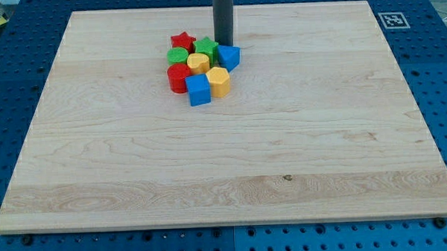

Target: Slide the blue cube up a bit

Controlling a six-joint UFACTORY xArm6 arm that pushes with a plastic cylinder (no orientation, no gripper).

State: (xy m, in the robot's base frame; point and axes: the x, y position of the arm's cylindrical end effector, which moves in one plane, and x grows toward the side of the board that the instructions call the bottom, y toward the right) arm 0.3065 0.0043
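The blue cube [198,90] sits at the bottom of a tight cluster of blocks in the upper middle of the wooden board [224,155]. It touches a yellow hexagon block [218,82] on its right and a red cylinder [178,77] on its left. My tip [223,43] is at the cluster's top right, just above a second blue block [229,57] and beside a green star [205,47]. The tip is well above the blue cube, with other blocks between them.
The cluster also holds a red star [182,41], a green cylinder [178,55] and a second yellow block [198,63]. A fiducial tag [392,19] sits at the board's top right corner. A blue pegboard [13,88] surrounds the board.
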